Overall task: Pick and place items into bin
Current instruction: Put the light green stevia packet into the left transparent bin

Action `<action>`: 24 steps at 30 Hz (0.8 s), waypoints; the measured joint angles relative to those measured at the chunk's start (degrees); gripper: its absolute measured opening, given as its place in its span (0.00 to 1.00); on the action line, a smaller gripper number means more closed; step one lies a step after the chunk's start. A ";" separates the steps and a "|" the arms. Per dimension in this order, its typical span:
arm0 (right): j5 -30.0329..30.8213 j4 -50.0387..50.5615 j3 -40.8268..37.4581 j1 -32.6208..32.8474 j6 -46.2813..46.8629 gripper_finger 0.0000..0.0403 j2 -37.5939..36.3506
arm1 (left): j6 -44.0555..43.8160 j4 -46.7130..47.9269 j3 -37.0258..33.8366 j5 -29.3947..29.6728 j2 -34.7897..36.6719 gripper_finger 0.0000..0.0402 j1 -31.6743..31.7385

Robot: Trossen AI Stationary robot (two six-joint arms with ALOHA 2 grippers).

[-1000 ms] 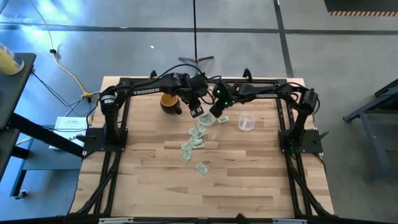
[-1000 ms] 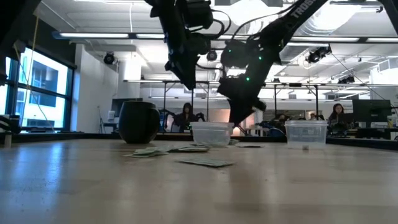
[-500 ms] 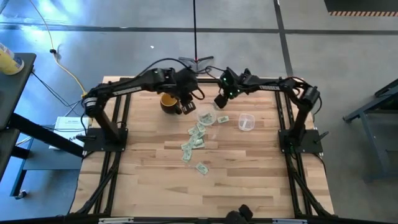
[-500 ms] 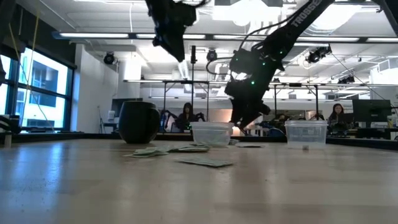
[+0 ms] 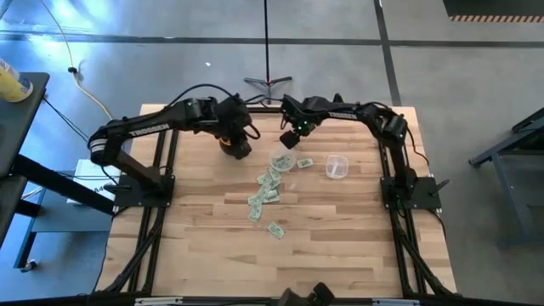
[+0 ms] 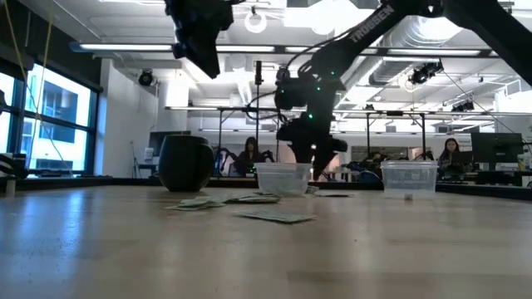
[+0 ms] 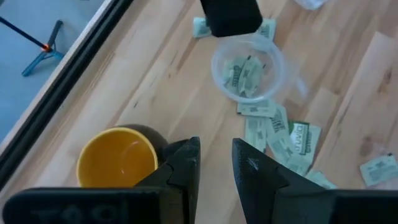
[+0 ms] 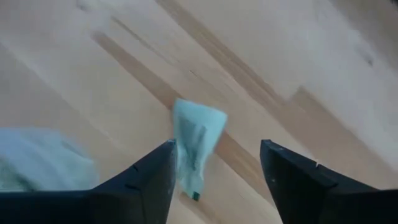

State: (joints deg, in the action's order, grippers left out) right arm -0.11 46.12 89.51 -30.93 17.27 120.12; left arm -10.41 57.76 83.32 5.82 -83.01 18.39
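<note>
The bin [image 5: 282,161], a shallow clear bowl, sits far-centre on the table with a few pale-green slips inside [image 7: 244,71]. More slips [image 5: 269,179] lie scattered on the wood near it, and one [image 5: 276,229] lies closer to the near edge. My right gripper [image 5: 290,138] hangs open just beyond the bin's far side. A slip [image 8: 194,149] shows below it on the wood, close to one finger. My left gripper [image 7: 216,168] hovers beside the yellow mug [image 5: 229,138], its fingers a narrow gap apart with nothing between them.
A small clear cup [image 5: 337,167] stands to the right of the bin. The yellow mug [image 7: 117,159] is at the far left, close to the table's black frame rail [image 5: 255,110]. Bare wood runs across the near half of the table [image 5: 280,263].
My right gripper has opened over the bin. It has then lowered slightly and drawn back toward the table's far edge. My left gripper has lifted away from the bin and swung left to the mug.
</note>
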 joint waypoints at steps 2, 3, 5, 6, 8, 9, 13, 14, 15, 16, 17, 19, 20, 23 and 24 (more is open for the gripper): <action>0.04 -0.06 -1.04 0.29 0.86 0.54 0.06 | -0.74 -0.35 -0.98 0.30 1.05 0.32 -0.03; -0.01 -0.77 -1.73 0.59 1.12 0.53 0.06 | -0.92 -0.33 -1.46 0.42 1.28 0.32 -0.02; -0.46 -2.90 -3.39 1.21 1.78 0.53 0.02 | -1.34 -0.30 -1.91 1.12 1.24 0.32 -0.02; -1.01 -3.57 -4.05 1.54 2.01 0.53 0.02 | -1.47 -0.54 -1.91 1.16 1.22 0.32 -0.02; -1.84 -4.46 -4.53 2.29 2.23 0.52 0.11 | -1.47 -0.65 -1.91 1.16 1.30 0.32 -0.04; -1.61 -5.00 -4.66 2.69 2.30 0.52 0.08 | -1.47 -0.67 -1.91 1.17 1.30 0.32 -0.04; 1.99 -5.13 -5.42 3.59 3.27 0.50 0.00 | -1.47 -0.72 -1.91 1.22 1.28 0.32 -0.02; 2.16 -5.56 -5.82 3.69 3.24 0.48 -0.01 | -1.47 -0.67 -1.91 1.24 1.28 0.32 -0.02; 2.42 -5.96 -6.23 3.68 3.14 0.45 -0.07 | -1.47 -0.65 -1.91 1.25 1.28 0.32 -0.02; 2.81 -6.19 -6.60 3.60 3.14 0.42 -0.12 | -1.47 -0.64 -1.91 1.27 1.28 0.32 -0.02; 3.31 -6.38 -7.02 3.55 3.14 0.38 -0.20 | -1.47 -0.64 -1.91 1.27 1.28 0.32 -0.02; 3.98 -7.29 -7.68 3.25 3.14 0.29 -0.24 | -1.47 -0.62 -1.91 1.33 1.28 0.32 -0.02; 3.92 -7.68 -7.91 2.97 3.12 0.25 -0.24 | -1.47 -0.62 -1.91 1.33 1.28 0.32 -0.03; 3.75 -9.20 -8.10 1.85 2.77 0.09 -0.27 | -1.47 -0.62 -1.91 1.35 1.28 0.32 -0.04; 3.82 -9.72 -8.17 1.52 2.27 0.05 -0.41 | -1.47 -0.62 -1.91 1.36 1.28 0.32 -0.04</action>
State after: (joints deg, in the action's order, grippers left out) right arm 3.70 36.40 81.34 -29.42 19.54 119.71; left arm -11.88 57.14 81.41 7.18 -81.73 18.35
